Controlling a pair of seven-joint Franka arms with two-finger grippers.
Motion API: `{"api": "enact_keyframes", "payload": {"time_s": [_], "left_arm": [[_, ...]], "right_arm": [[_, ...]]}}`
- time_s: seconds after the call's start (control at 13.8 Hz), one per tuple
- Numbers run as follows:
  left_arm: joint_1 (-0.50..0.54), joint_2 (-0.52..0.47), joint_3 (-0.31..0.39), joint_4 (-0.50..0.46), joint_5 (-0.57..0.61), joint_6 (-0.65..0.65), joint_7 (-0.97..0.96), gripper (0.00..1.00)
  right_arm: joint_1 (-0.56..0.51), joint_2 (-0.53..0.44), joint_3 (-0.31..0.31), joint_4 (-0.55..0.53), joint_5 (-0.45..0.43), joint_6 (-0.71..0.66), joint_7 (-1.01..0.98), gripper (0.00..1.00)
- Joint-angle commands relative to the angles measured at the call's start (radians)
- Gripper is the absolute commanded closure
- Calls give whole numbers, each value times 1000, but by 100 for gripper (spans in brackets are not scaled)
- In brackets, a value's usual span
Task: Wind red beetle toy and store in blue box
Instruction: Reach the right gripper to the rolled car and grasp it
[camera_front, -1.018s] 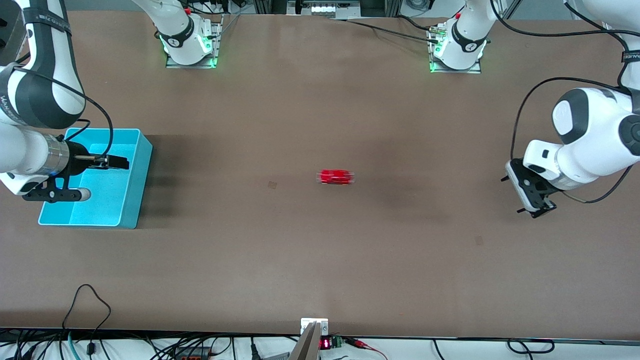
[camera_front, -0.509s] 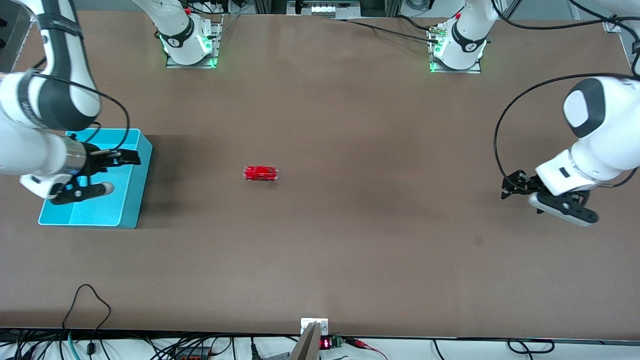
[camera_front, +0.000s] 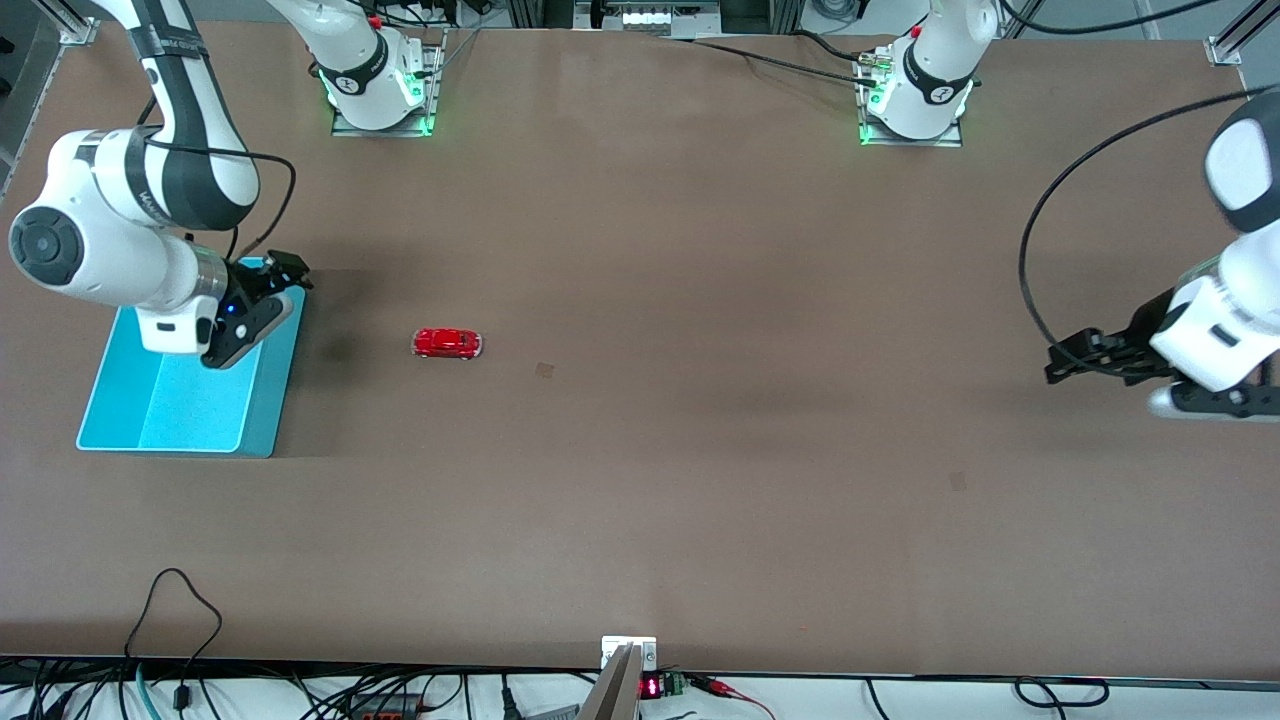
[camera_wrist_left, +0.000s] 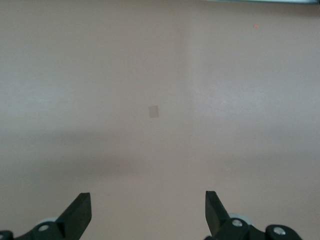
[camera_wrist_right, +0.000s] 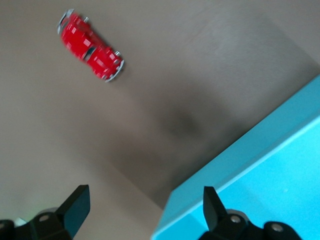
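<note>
The red beetle toy (camera_front: 447, 343) stands on the brown table, a short way from the blue box (camera_front: 160, 420) toward the left arm's end. It also shows in the right wrist view (camera_wrist_right: 91, 46). My right gripper (camera_front: 285, 268) is open and empty over the box's corner that points toward the toy; the box's corner shows in the right wrist view (camera_wrist_right: 260, 175). My left gripper (camera_front: 1068, 358) is open and empty over bare table at the left arm's end; in the left wrist view its fingertips (camera_wrist_left: 80, 210) frame bare table.
The two arm bases (camera_front: 375, 85) (camera_front: 915, 95) stand along the table's edge farthest from the front camera. Cables and a small display (camera_front: 650, 687) lie past the nearest edge. A small mark (camera_front: 545, 370) is on the table.
The toy has rolled across the table from the middle toward the blue box. My right gripper moved from high above the box down to over its corner. My left arm swung outward toward its end of the table.
</note>
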Motion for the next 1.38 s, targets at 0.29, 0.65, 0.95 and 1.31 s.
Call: {"api": "enact_keyframes", "payload": {"time_s": [0.29, 0.65, 0.95, 1.31], "left_arm": [[-52, -101, 56, 26, -47, -158, -85, 0], [-50, -153, 48, 20, -37, -172, -70, 0], [-49, -164, 53, 7, -35, -180, -27, 0], [-49, -184, 50, -37, -27, -135, -34, 0]], "right_arm": [[-20, -67, 120, -211, -132, 279, -132, 0], [15, -11, 197, -239, -177, 456, -133, 0], [55, 73, 197, -238, -177, 540, -133, 0], [96, 141, 197, -235, -180, 622, -132, 0]]}}
